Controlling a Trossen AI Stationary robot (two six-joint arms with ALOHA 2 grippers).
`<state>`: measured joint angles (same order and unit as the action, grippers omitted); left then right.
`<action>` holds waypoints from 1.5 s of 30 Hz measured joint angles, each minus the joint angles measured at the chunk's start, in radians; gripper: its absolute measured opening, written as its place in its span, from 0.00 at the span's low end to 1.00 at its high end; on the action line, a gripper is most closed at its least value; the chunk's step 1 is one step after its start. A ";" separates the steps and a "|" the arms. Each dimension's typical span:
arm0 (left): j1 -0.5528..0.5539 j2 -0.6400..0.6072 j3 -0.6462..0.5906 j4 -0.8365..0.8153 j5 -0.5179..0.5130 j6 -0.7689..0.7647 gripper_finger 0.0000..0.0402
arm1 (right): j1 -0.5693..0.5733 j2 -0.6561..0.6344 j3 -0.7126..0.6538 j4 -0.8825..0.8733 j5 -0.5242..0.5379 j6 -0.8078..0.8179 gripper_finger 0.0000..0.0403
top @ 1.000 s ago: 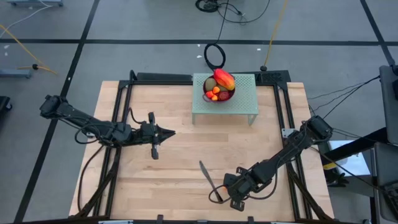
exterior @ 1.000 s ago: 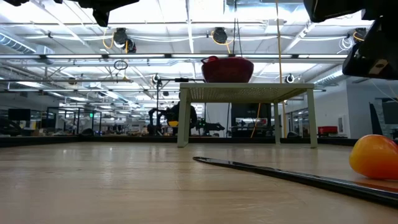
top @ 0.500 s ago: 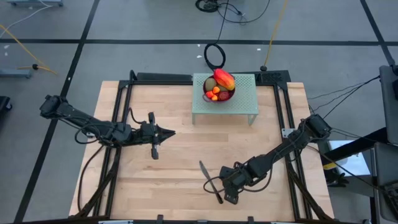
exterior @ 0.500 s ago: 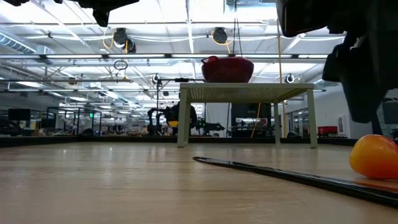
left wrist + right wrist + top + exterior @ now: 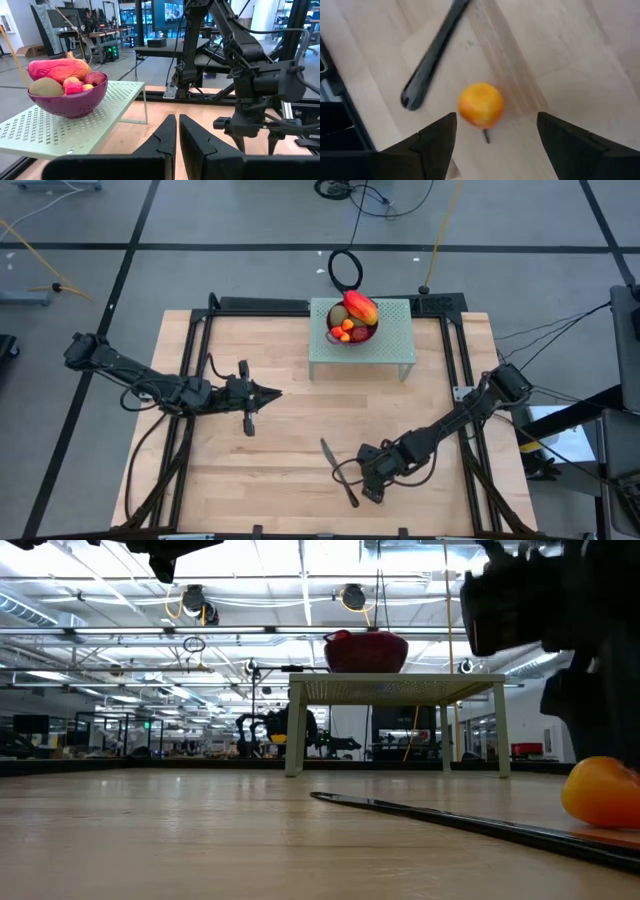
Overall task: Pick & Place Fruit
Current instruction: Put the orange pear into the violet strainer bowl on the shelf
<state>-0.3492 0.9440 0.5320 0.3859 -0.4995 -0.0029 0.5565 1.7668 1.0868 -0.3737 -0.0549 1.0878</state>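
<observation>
A small round orange fruit point(image 5: 481, 105) lies on the table near the front, also in the low view point(image 5: 603, 790). My right gripper point(image 5: 495, 145) is open and hangs above it, one finger on each side, touching nothing; in the high view point(image 5: 368, 477) it hides the fruit. A purple bowl point(image 5: 352, 330) holds a red-yellow mango point(image 5: 57, 70), a kiwi point(image 5: 46, 87) and small red and orange pieces. The bowl stands on a pale green perforated stand point(image 5: 392, 350) at the table's far edge. My left gripper point(image 5: 177, 135) is shut and empty over the table's left middle point(image 5: 272, 391).
A long dark-handled knife point(image 5: 338, 470) lies on the table just left of the orange fruit, its handle end point(image 5: 432, 65) close to the fruit. The stand's legs point(image 5: 295, 730) rest on the table. Bare wood lies between the two arms.
My right gripper has moved down a little and now stands over the orange fruit. The fruit and the knife have stayed where they were.
</observation>
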 joint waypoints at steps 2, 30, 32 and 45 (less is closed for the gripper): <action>0.000 0.000 0.000 0.000 0.000 0.012 0.05 | 0.000 0.000 -0.006 0.003 0.001 0.001 0.66; 0.001 0.000 0.000 0.000 0.000 0.024 0.05 | 0.005 0.045 -0.006 0.063 0.031 -0.004 0.66; 0.001 0.000 0.001 0.001 0.000 0.025 0.05 | 0.007 0.058 -0.003 0.061 0.040 0.015 0.66; 0.001 0.000 0.001 0.008 0.000 0.025 0.05 | 0.011 0.060 -0.005 0.046 0.089 0.023 0.51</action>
<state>-0.3481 0.9443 0.5327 0.3934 -0.4995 0.0219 0.5678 1.8263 1.0817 -0.3274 0.0341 1.1103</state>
